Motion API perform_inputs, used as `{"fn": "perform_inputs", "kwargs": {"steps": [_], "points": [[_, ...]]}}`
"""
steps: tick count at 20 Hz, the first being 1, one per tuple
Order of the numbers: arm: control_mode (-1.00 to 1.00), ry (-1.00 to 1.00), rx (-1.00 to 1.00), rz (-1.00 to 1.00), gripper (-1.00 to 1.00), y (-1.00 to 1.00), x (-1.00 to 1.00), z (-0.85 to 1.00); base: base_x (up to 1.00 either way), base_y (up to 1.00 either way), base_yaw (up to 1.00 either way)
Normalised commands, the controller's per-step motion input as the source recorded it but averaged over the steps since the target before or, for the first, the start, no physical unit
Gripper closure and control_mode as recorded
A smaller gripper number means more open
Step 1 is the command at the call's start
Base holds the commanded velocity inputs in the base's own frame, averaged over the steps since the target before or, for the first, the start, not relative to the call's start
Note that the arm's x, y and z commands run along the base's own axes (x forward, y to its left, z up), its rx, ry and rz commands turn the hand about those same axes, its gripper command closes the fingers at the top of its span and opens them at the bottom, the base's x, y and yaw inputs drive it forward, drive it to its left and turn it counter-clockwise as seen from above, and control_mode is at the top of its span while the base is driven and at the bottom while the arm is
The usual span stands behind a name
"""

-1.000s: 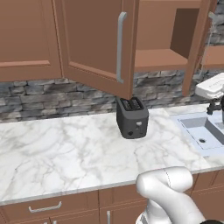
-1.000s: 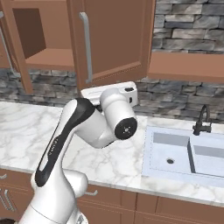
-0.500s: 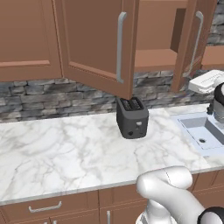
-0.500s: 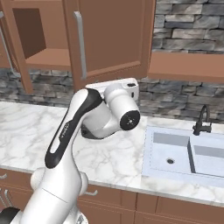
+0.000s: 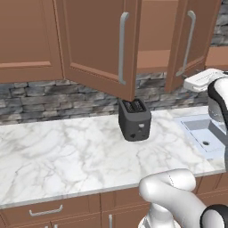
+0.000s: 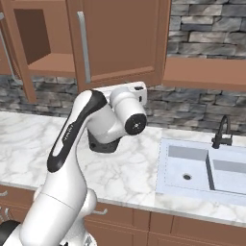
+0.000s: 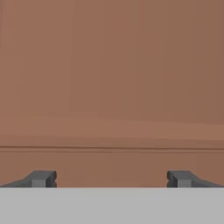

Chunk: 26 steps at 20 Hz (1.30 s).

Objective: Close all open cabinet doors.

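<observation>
Two wall-cabinet doors stand open over the marble surface (image 5: 67,147). The left door (image 5: 95,44) swings well out from the cabinet front, its free edge and silver bar handle (image 5: 122,46) hanging above the toaster (image 5: 134,119). In the right base view the right door (image 6: 120,41) faces the camera, handle (image 6: 84,48) near its left edge, with the open cabinet shelf (image 6: 48,62) beside it to the left. The right door (image 5: 191,42) is also ajar, angled out, with its handle (image 5: 188,42) running down its length; between the two doors the cabinet's bare interior shelf (image 5: 153,60) is visible. A further door (image 5: 26,40) at the far left of the left base view lies flush and closed.

Gripper (image 7: 111,178): fingertips (image 7: 41,178) set wide apart at the bottom of the hand view, nothing between them, so released. Directly ahead of them is flat reddish-brown wood (image 7: 112,87), close, with a thin horizontal seam low down; cannot tell which door or panel this is from that view alone.

The arm's wrist end (image 5: 205,80) shows at the right edge of the left base view, just beside the lower edge of the right door. In the right base view the white hand (image 6: 127,96) sits just below the bottom edge of the right door, in front of the toaster (image 6: 103,144); contact with the wood cannot be confirmed.

Sink (image 6: 202,168) is inset in the surface to the right, with a dark faucet (image 6: 222,132) behind it. Stone backsplash (image 5: 49,95) runs under the cabinets. Drawer fronts (image 5: 44,211) are below the surface edge.
</observation>
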Motion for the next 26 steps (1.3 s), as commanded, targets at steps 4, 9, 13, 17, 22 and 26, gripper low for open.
{"fn": "perform_inputs", "kwargs": {"steps": [4, 9, 13, 17, 22, 26], "points": [[-1.0, -0.01, 0.01, -0.02, -1.0, 0.13, 0.33, 0.0, 0.0, 0.0, 0.0], [-1.0, 0.0, 0.0, -0.03, -1.0, 0.24, 0.31, 0.0, 0.0, 0.0, 0.0], [-1.0, 0.0, 0.0, -0.05, -1.0, 0.33, 0.25, 0.0, 0.0, 0.0, 0.0], [-1.0, 0.0, 0.0, -0.06, -1.0, 0.4, 0.37, 0.0, 0.0, 0.0, 0.0], [-1.0, 0.0, 0.0, -0.06, -1.0, 0.34, 0.36, 0.0, 0.0, 0.0, 0.0], [-1.0, 0.0, 0.01, -0.04, -1.0, 0.25, 0.34, 0.0, 0.0, 0.0, 0.0]]}}
